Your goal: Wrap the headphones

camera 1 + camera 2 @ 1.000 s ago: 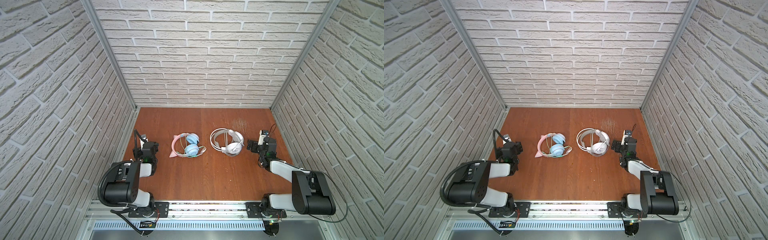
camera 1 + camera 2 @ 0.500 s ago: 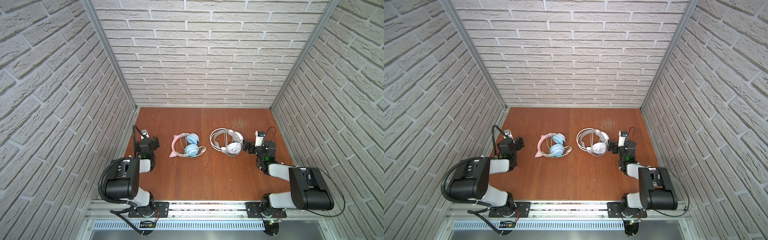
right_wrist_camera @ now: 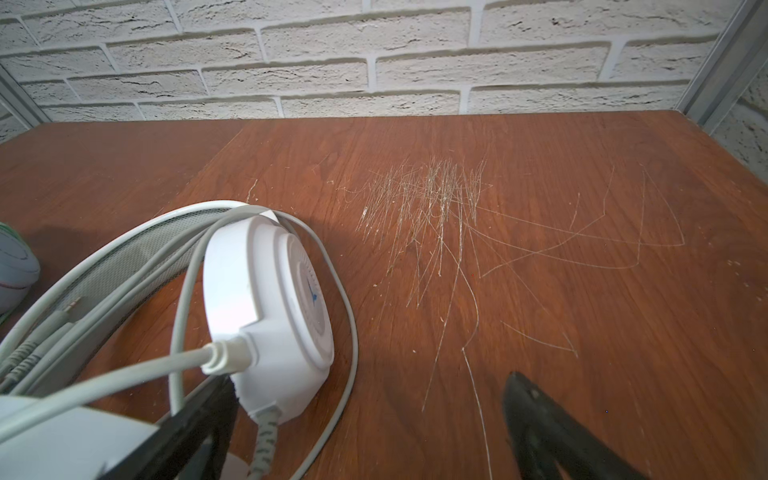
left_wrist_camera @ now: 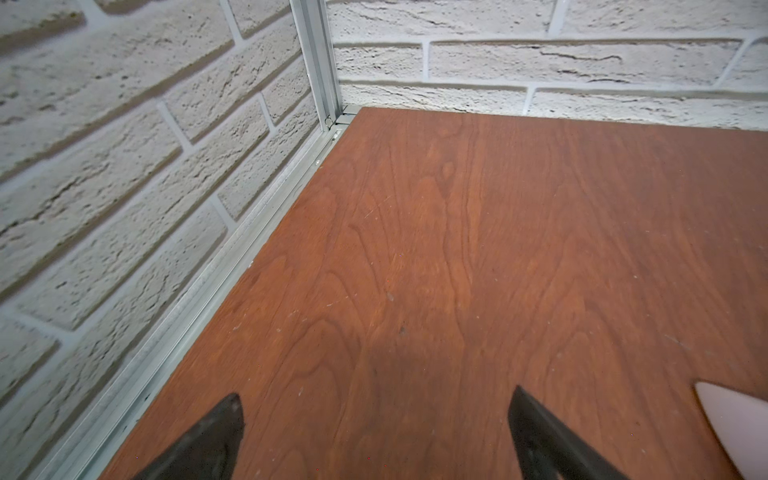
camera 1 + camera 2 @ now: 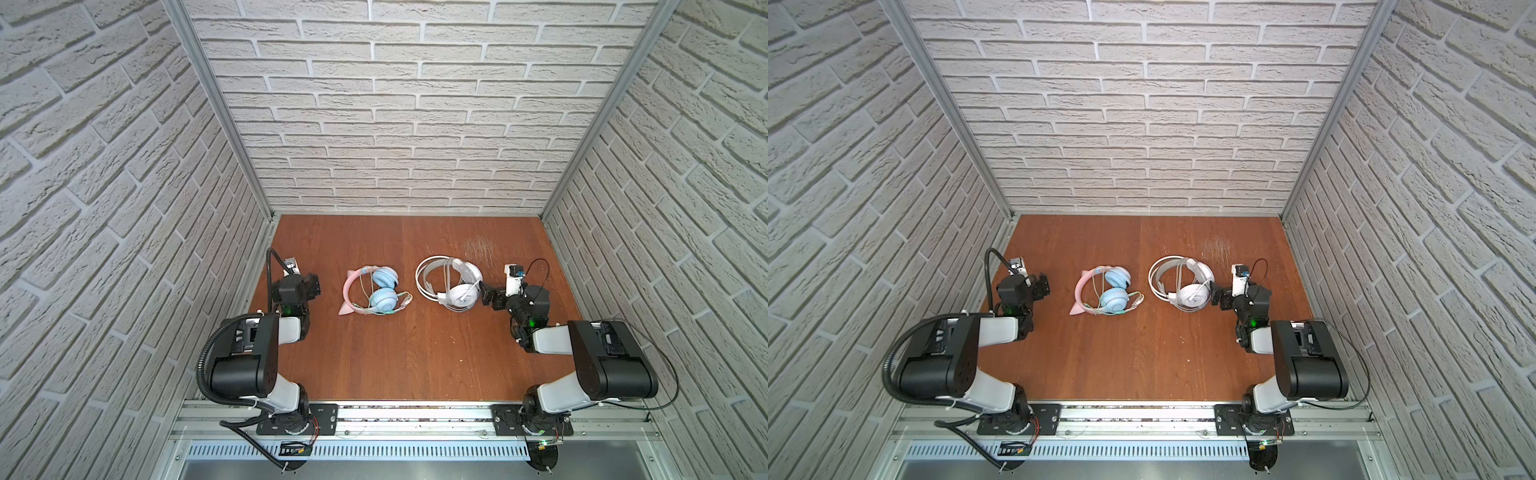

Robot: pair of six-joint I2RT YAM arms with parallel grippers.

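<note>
I see the white pair (image 5: pixel 451 282) lying flat on the counter (image 5: pixel 407 357), right of middle, with its pale cable (image 3: pixel 178 365) looped over the band. The pink pair (image 5: pixel 372 291) lies left of it, apart, blue cups together and greenish cable (image 5: pixel 401 301) draped across. My right gripper (image 5: pixel 487 294) sits low just beside the white pair, jaws spread wide and gripping nothing. In the right wrist view one finger (image 3: pixel 199 432) is hard by a cup (image 3: pixel 266 307) (contact or not, I cannot tell). My left gripper (image 5: pixel 312 286) is by the left wall (image 5: pixel 145 249), near the pink pair but apart, released wide over bare wood. Scratches (image 3: pixel 432 208) mark the counter behind the white pair.
</note>
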